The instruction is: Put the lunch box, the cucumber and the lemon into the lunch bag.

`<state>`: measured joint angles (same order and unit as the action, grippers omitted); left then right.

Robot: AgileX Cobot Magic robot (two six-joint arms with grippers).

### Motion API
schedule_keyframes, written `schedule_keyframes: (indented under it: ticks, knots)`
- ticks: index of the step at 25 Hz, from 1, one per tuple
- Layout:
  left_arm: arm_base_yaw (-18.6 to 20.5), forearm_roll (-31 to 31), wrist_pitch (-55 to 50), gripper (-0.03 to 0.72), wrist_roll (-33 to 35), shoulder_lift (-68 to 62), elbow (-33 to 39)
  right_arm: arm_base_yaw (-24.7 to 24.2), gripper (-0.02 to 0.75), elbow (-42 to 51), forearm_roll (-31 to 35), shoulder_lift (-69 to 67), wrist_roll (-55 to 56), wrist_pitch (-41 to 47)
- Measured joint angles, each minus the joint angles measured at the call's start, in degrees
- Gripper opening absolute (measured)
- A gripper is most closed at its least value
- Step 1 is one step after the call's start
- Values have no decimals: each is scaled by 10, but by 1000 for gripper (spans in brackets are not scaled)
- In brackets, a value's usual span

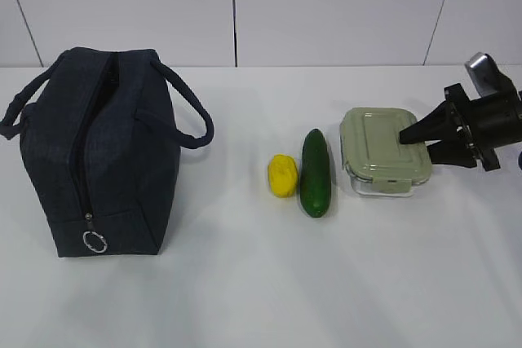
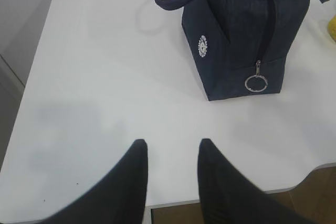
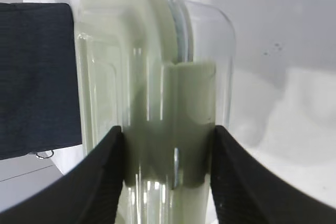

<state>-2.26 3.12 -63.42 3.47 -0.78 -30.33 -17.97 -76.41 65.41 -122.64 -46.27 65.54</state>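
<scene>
The lunch box (image 1: 383, 151), clear with a sage-green lid, lies right of centre. My right gripper (image 1: 418, 143) is at its right end, rolled on its side, one finger on the lid and one against the box's end. In the right wrist view the box (image 3: 157, 77) fills the gap and both fingers of the gripper (image 3: 168, 135) press on it. The cucumber (image 1: 316, 172) and lemon (image 1: 282, 175) lie side by side left of the box. The navy lunch bag (image 1: 98, 152) stands at the left, its zipper shut and ring pull (image 1: 95, 241) low. My left gripper (image 2: 172, 148) is open and empty over bare table, well short of the bag (image 2: 241, 30).
The white table (image 1: 261, 283) ends close behind the left gripper at its front edge (image 2: 220, 195). The bag's loop handles (image 1: 192, 116) stick out on both sides. A white panelled wall (image 1: 245, 6) stands behind the table.
</scene>
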Motion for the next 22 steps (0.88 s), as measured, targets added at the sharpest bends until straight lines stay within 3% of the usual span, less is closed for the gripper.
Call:
schedule_keyframes:
  ticks: [6,13,22]
  knots:
    - [0,-6,6,235,0,-5,-6,0,374,0,-3,32,21,0]
    - [0,-16,22,233,0,-87,-79,4,374,1,-4,66,45,1]
    - [0,90,46,233,0,-318,-162,32,374,1,1,122,63,4]
